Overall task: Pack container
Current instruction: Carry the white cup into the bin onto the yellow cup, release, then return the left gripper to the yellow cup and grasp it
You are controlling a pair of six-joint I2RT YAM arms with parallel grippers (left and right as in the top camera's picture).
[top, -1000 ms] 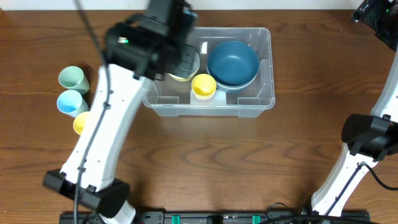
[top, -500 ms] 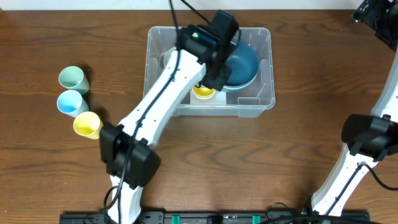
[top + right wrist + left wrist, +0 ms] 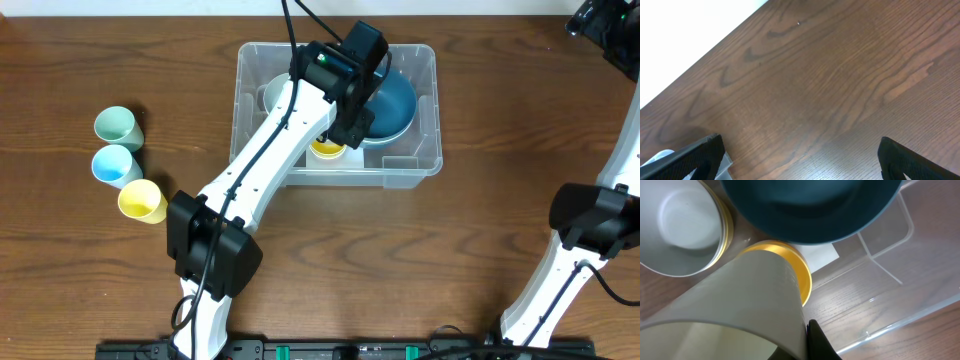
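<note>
Your left claw (image 3: 806, 339) pinches a pale cup (image 3: 740, 305) inside the container (image 3: 338, 178), a yellow cup (image 3: 802, 282) just ahead; right claw (image 3: 805, 159) gapes wide.

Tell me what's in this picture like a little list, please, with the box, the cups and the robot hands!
container: clear, on the table
inside: blue bowl, white bowl, yellow cup
beside it: green cup, light blue cup, loose yellow cup
left gripper: shut on pale cup, in the container
right gripper: open, above the table
</note>
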